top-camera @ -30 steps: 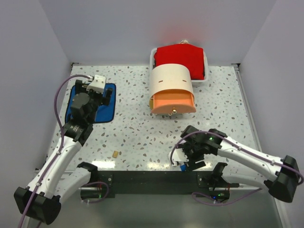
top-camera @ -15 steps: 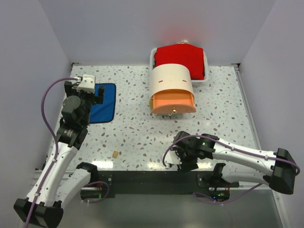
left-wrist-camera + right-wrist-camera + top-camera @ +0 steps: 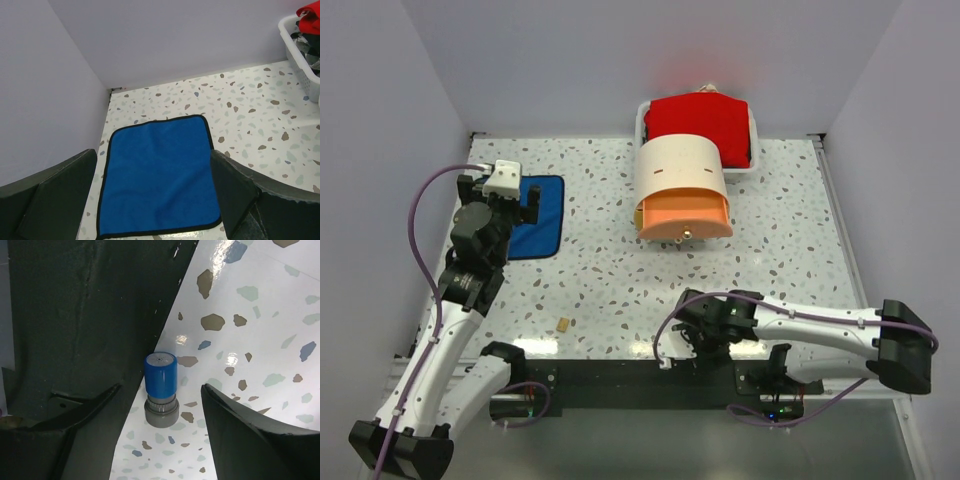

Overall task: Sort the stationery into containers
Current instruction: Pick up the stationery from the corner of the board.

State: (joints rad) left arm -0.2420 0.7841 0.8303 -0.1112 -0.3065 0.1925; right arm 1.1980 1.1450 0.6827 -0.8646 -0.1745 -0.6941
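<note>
Speckled terrazzo tabletop [image 3: 600,280], pale lilac walls [image 3: 620,60]. I see left gripper [image 3: 152,151] spread wide, empty; right gripper [image 3: 161,386] spread around blue-grey cylindrical cap piece [image 3: 161,375] lying on its side, not clamping it.

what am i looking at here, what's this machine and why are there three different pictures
These are two robot arms bolted to a speckled table, each ending in a two-finger gripper. The wide picture comes from a fixed camera above and behind them. The other two come from small cameras on the wrists, so the dark shapes at their edges are the fingers. The left gripper is open and empty, by a blue cloth. The right gripper is open around a small blue and grey cap piece lying on the table, not gripped. Also there: a tan eraser, a cream drawer unit with an orange drawer, and a white tray holding a red cloth.
</note>
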